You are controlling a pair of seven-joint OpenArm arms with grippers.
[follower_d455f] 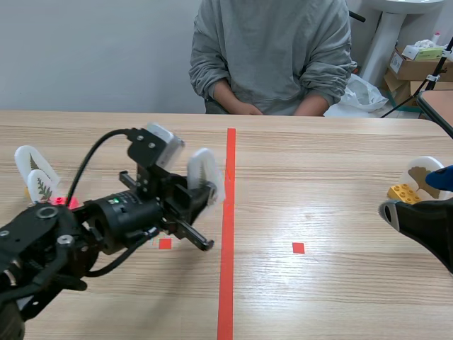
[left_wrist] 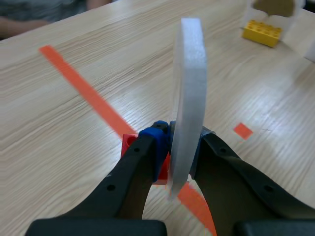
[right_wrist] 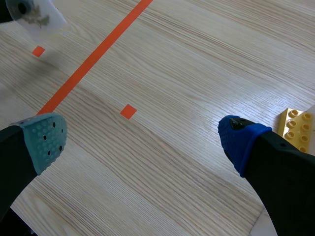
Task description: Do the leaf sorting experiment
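Pale wooden worktop (follower_d455f: 318, 177), a person (follower_d455f: 272, 49) seated beyond. Your left gripper (left_wrist: 179, 142) is clamped on a white leaf card (left_wrist: 189, 73) just beside the tape line (follower_d455f: 228, 248). Your right gripper (right_wrist: 143, 141) gapes empty. Two placed cards (follower_d455f: 41, 185) stand far left, another card (follower_d455f: 419, 177) far right; sorting looks perhaps half done.
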